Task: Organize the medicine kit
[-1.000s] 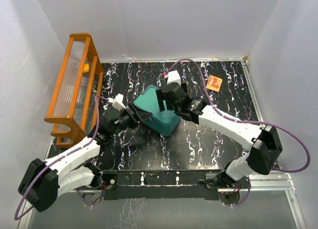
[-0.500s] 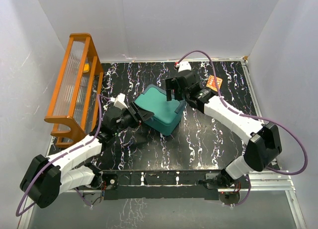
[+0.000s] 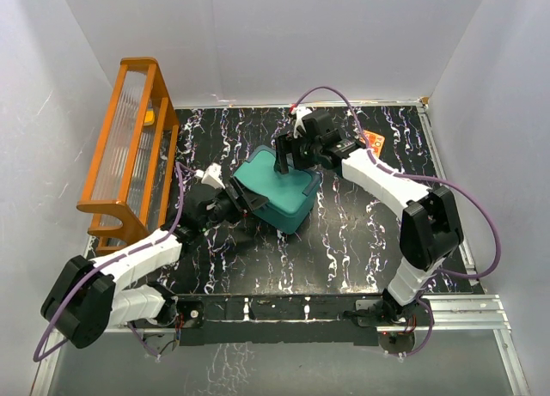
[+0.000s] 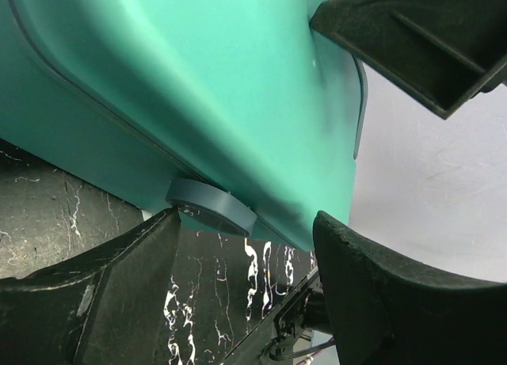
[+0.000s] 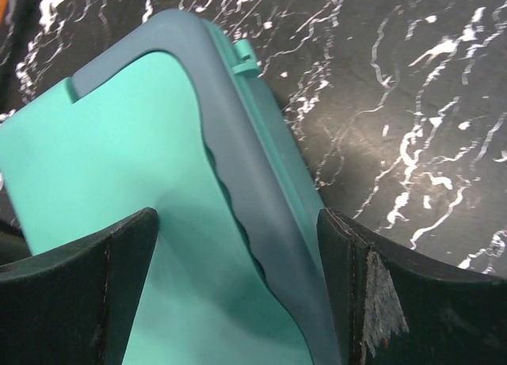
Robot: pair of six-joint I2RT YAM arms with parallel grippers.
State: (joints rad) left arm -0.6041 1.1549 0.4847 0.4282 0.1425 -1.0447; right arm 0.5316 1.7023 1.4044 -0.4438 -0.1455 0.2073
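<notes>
The medicine kit (image 3: 277,192), a teal-green box with rounded corners, lies slightly tilted in the middle of the black marbled table, its lid down. My left gripper (image 3: 243,198) is low at the box's left side, open. In the left wrist view the box's side (image 4: 198,88) and a grey latch at the lid's seam sit just past my left gripper (image 4: 247,222). My right gripper (image 3: 286,161) hangs open over the far part of the lid. In the right wrist view my right gripper (image 5: 238,214) straddles the lid (image 5: 119,183) and its darker rim (image 5: 261,222).
An orange wooden rack (image 3: 129,147) stands along the left wall with something yellow (image 3: 150,117) inside. A small orange packet (image 3: 373,138) lies at the back right, partly behind the right arm. White walls close in three sides.
The lid has stayed down on the box. My right gripper has moved back and left over it. My left gripper has opened wider.
</notes>
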